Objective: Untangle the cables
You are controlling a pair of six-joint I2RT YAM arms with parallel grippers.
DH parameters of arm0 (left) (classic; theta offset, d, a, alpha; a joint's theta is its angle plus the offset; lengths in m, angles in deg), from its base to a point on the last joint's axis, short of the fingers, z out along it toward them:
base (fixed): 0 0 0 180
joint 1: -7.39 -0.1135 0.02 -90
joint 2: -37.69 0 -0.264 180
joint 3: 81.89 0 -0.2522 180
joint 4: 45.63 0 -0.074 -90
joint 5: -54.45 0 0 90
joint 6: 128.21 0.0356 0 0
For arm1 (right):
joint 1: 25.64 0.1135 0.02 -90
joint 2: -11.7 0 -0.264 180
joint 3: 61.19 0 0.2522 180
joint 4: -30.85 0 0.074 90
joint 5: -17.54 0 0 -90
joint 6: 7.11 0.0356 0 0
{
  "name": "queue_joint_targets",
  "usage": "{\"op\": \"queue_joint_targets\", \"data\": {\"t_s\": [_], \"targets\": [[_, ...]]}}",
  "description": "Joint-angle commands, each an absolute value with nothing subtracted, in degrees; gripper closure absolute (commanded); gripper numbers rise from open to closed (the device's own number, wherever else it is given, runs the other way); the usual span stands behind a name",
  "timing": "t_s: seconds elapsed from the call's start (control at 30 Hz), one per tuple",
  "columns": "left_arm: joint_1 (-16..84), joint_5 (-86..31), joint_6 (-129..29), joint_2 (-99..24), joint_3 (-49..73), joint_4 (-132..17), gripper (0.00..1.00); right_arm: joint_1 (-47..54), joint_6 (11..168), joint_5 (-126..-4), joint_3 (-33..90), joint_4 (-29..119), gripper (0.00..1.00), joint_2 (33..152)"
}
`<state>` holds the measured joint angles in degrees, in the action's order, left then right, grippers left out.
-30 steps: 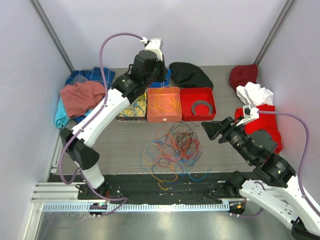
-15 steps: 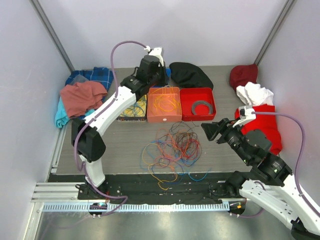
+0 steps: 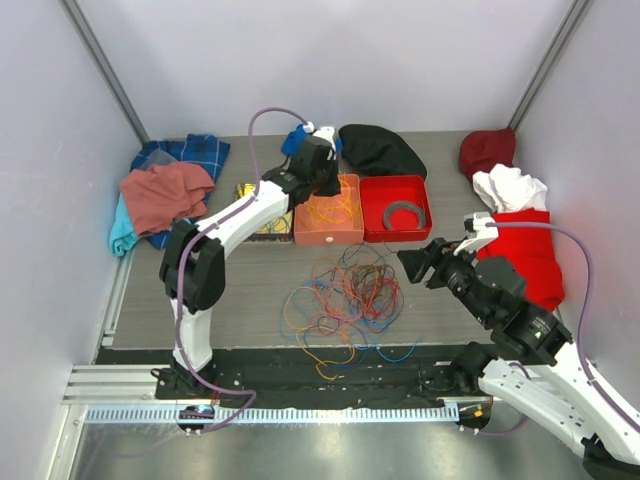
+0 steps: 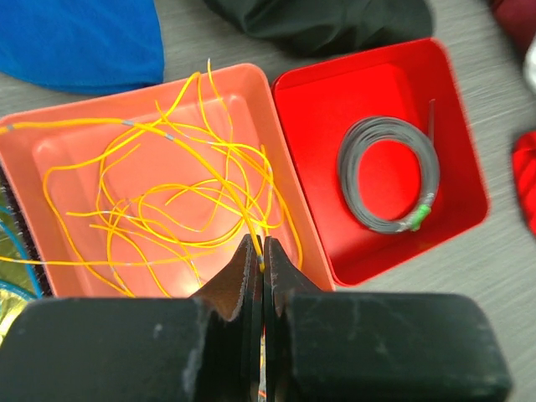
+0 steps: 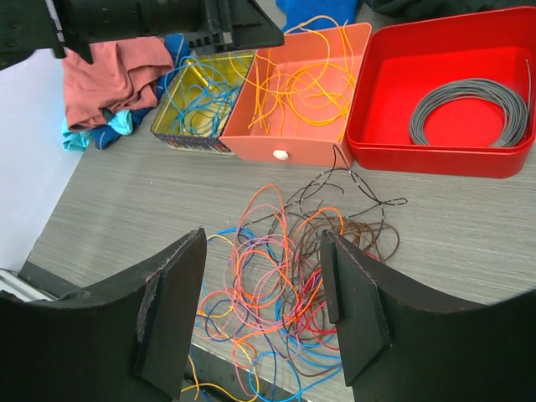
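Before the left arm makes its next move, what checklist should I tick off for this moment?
1. Left gripper shut on a yellow cable: ok.
2. That grip sits over the orange tray: ok.
3. Right gripper open and empty above the tangled pile: ok.
4. Held cable fully free of that pile: cannot tell.
5. Grey coil alone in the red tray: ok.
6. Pile on the table sorted out: not ok.
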<state>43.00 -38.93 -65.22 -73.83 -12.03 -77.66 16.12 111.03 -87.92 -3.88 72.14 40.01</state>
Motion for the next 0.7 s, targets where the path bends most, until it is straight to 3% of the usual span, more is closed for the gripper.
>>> {"op": "queue_joint_targets", "data": {"t_s": [0.0,0.3,0.47,0.57,0.6,0.67], "targets": [[43.7,-40.5,-63.8,-77.9,-15.9,-75.8,1.0,15.8,110.1,-88.9,-3.8,70.0,0.36,40.5],[46.0,-46.6,-61.8,-85.8,-21.2,-74.9,1.0,15.9,109.8,-88.7,-4.2,69.8,0.36,41.4],[46.0,-49.9,-59.3,-83.3,-18.9,-74.8,1.0,15.8,108.9,-89.4,-4.1,70.4,0.36,41.2],[46.0,-50.2,-57.0,-78.9,-15.2,-71.4,0.76,15.9,108.9,-89.3,-4.4,70.4,0.36,41.2],[46.0,-50.2,-56.4,-78.0,-14.9,-71.3,0.61,15.8,108.8,-89.2,-4.4,70.4,0.36,41.5],[46.0,-50.8,-55.7,-76.4,-15.8,-73.2,0.48,15.9,108.8,-89.1,-4.3,70.3,0.36,41.8]]}}
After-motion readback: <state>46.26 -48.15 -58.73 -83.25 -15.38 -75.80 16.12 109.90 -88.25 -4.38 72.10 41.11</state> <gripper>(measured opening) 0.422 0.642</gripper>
